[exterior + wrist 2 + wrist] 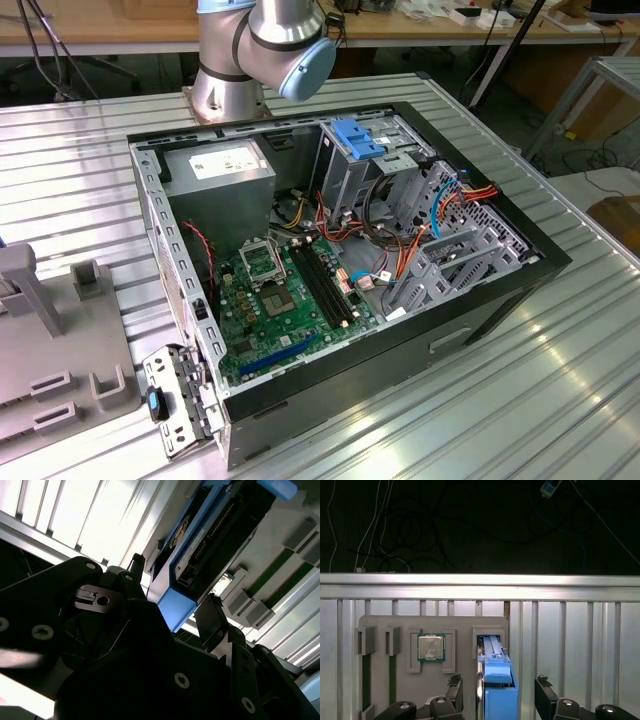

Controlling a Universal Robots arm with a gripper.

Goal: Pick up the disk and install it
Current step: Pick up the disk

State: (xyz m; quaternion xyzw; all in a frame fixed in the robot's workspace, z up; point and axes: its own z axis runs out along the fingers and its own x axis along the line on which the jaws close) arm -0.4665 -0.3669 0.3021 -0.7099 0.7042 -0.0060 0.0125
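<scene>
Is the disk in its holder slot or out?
In the slot: in the first wrist view the disk stands on edge in a slot of the grey tray, the gripper open around it.

Robotics lab: open computer case (pixel 486 318) on aluminium table (pixel 520 410), workbenches (pixel 110 30) behind.

The exterior view stands high and well back, looking down at a slant across the tabletop (pixel 520 400) at the computer case (pixel 480 300), with the arm's base (pixel 235 90) at the case's 12 o'clock and the grey fixture plate (pixel 60 370) at its 8 o'clock. The first wrist view rides close above the tool (pixel 497 682), facing straight down onto that plate, the tabletop's edge and the dark floor (pixel 470 525) beyond. The second wrist view sits nearer, behind the tool's body, looking slantwise along it. Both wrist views share the disk (pixel 497 670) between the tool's fingers (pixel 455 682); plate and tabletop are common to all three.
</scene>
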